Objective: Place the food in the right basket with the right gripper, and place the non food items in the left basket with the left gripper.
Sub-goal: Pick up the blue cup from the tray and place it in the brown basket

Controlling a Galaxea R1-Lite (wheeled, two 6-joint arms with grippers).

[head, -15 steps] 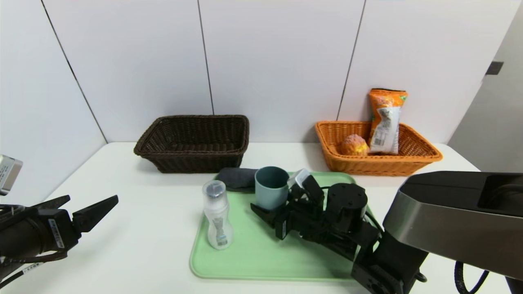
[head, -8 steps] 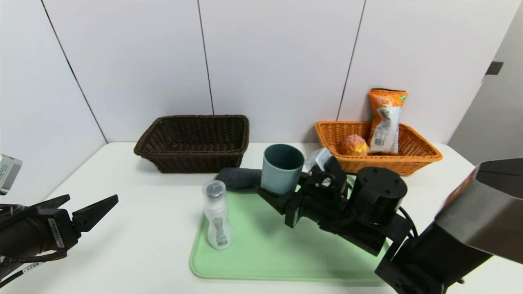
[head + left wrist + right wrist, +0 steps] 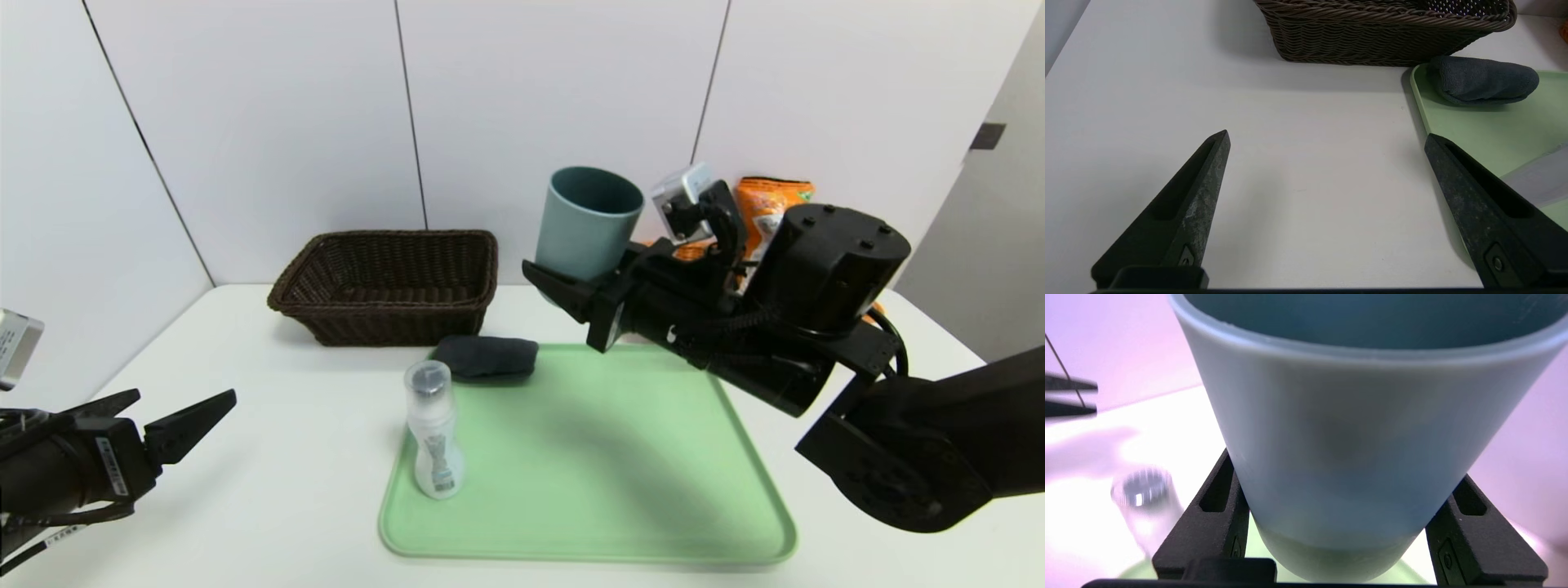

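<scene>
White wall panels back a white table (image 3: 269,457) on which a pale green tray (image 3: 588,490) sits in front of two wicker baskets, laid out so that the sorting runs outward to either side. Above the tray's far edge the right gripper (image 3: 575,282) is clamped on the lower body of the teal-blue cup (image 3: 586,222), one finger on each side as the right wrist view shows, which holds the cup clear of everything below it. The cup stands nearly upright with its mouth open upward and its long axis leaning a little toward the gripper. Being non food, it belongs in the dark brown basket (image 3: 388,282), yet it is held by the arm meant for food. On the tray's far left corner the rolled dark grey cloth (image 3: 486,358) lies flat, its long axis running across the table; the white bottle (image 3: 433,441) stands upright at the tray's left edge, grey cap uppermost. Behind the right arm the orange snack packet (image 3: 767,206) is propped upright; the orange-tan basket is almost wholly hidden. At the near left the left gripper (image 3: 167,420) hangs parked above the table, its fingers spread wide and holding nothing, pointing toward the tray
</scene>
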